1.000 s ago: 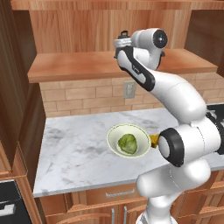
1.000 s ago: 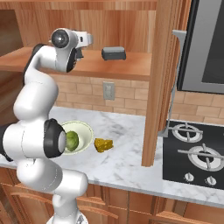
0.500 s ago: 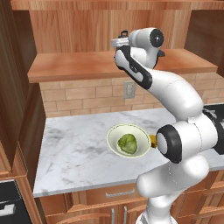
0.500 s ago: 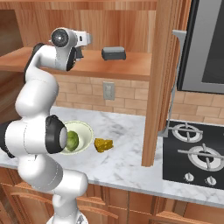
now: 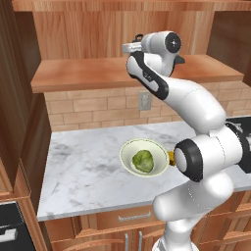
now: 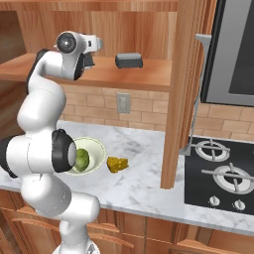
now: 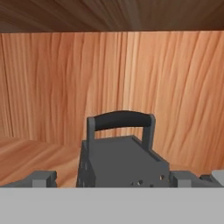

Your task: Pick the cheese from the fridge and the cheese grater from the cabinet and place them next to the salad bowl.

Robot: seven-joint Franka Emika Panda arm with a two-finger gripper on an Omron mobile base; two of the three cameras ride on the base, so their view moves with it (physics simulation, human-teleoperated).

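The gripper (image 7: 113, 177) is wide apart, its tips low beside the grater (image 7: 120, 159) on the cabinet (image 6: 124, 74) shelf; the grater's bottom is cut off. The cheese (image 6: 117, 164) lies beside the bowl (image 6: 96, 156), which the arm half hides.

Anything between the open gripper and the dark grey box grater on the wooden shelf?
Nothing: hand view shows clear space between gripper and dark grey box grater.

Marble counter (image 5: 83, 171) spans below a brick backsplash (image 5: 98, 105) with a grey outlet (image 6: 122, 102). Black stove (image 6: 223, 173) adjoins the counter's right end; wooden drawers (image 5: 122, 218) sit beneath.
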